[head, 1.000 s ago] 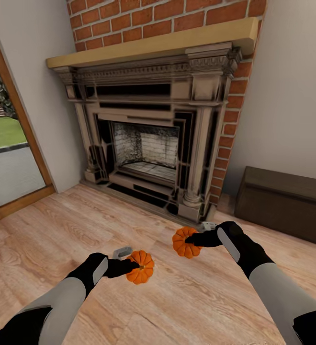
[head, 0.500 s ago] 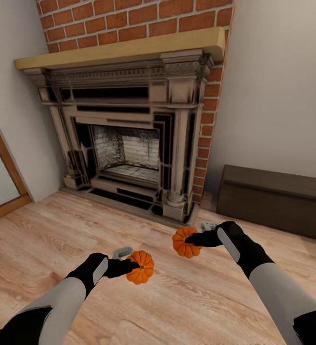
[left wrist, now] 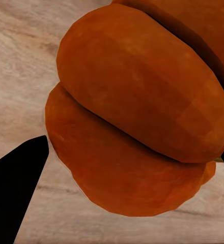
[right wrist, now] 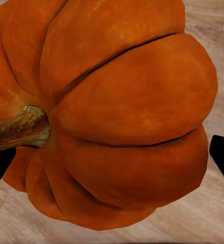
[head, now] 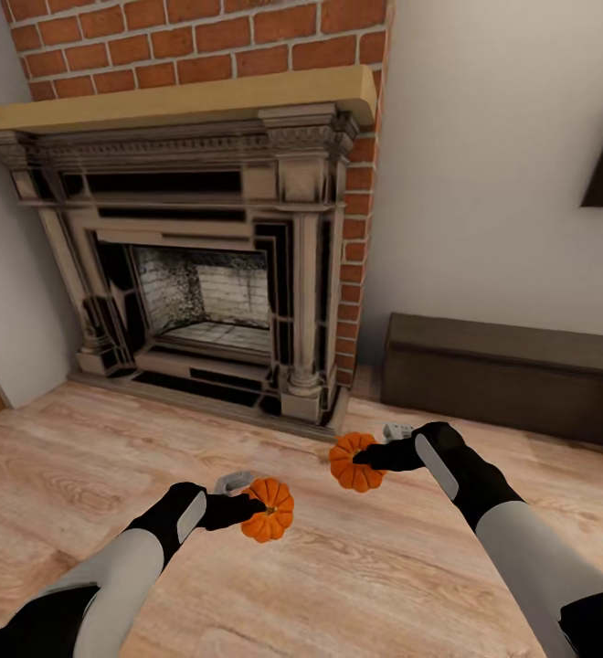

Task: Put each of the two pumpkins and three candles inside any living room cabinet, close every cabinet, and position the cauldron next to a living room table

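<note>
Both jaws clamped on pumpkins: left gripper (head: 247, 505) w/ pumpkin (head: 269, 509), right gripper (head: 367, 457) w/ second pumpkin (head: 354, 462), carried above the floor (head: 82, 475). Step: carry to cabinet (head: 507, 376), front right by the fireplace (head: 201, 265). Next: approach, pull a drawer open; neither arm is free.

Brick chimney breast (head: 201, 41) carries a pale wooden mantel (head: 183, 99) over a carved fireplace (head: 192, 274). Plain wall (head: 484, 183) at right. Floor (head: 356, 567): light wood planks.
</note>
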Tool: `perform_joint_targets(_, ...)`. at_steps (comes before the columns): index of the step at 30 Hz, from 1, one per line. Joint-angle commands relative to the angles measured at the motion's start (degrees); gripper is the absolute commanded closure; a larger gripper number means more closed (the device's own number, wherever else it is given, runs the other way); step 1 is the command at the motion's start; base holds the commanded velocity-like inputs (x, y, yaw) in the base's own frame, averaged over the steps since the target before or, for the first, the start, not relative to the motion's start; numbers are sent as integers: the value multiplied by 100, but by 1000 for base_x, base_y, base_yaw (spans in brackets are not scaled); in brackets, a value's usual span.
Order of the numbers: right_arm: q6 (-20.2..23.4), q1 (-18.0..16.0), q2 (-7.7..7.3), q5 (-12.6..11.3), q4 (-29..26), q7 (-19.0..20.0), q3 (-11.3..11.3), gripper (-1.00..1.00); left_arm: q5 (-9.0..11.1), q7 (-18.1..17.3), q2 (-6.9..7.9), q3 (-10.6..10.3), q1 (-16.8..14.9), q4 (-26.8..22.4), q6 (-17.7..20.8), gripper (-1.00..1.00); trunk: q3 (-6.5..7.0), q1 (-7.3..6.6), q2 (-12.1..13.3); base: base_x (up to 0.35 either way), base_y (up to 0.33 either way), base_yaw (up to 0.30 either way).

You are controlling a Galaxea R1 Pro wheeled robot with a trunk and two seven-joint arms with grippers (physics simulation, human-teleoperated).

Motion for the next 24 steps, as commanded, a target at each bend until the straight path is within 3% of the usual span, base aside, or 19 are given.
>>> perform_joint_targets(1,14,-6,-5,22,-5,48,13,100,67,14,-3,35,-1,-13,52,100,0,-2,-3,0,0,-252)
perform_joint_targets(15,14,-6,-5,22,-6,48,13,100,67,14,-7,35,-1,-13,52,100,59,-2,-3,0,0,-262)
perform_joint_targets(24,14,-6,-9,22,-4,42,5,100,67,14,-8,35,-1,-13,52,100,12,-2,-3,0,0,-216)
